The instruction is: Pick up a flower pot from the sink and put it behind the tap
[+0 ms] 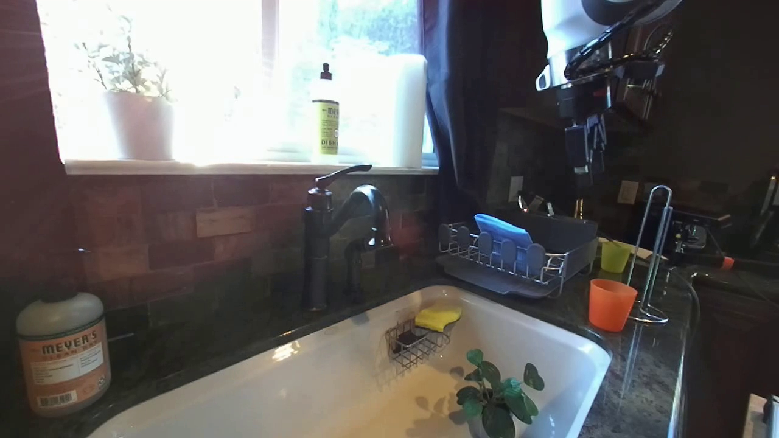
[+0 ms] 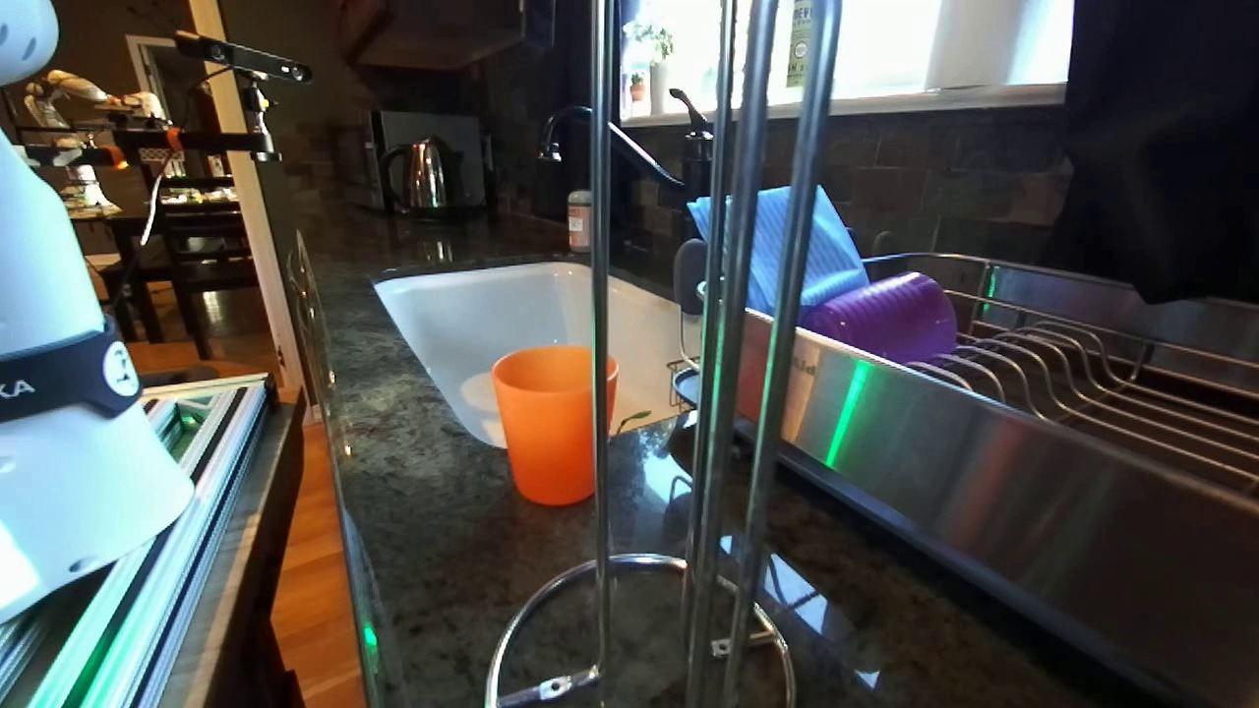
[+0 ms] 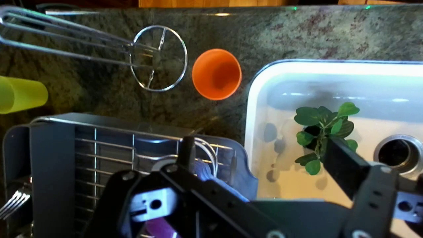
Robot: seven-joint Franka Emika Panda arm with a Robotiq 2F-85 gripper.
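Note:
The flower pot (image 1: pixel 496 398), a small plant with broad dark green leaves, stands in the white sink (image 1: pixel 243 383) in an exterior view. The wrist view shows it (image 3: pixel 325 124) from above, its pot mostly covered by leaves; in an exterior view only a leaf (image 2: pixel 634 418) shows behind the orange cup. The dark tap (image 1: pixel 316 255) rises at the sink's back edge, below the window. My gripper (image 1: pixel 585 167) hangs high above the drying rack, well above the sink. In the wrist view its fingers (image 3: pixel 261 148) are wide apart with nothing between them; one fingertip overlaps the leaves.
A drying rack (image 1: pixel 572 249) with a blue cloth stands beside the sink. An orange cup (image 3: pixel 216 74), a wire paper-towel holder (image 2: pixel 639 565) and a yellow-green cup (image 3: pixel 24 94) stand on the counter. A wire caddy with a yellow sponge (image 1: pixel 438 317) hangs on the sink wall. A soap bottle (image 1: pixel 64 359) stands left.

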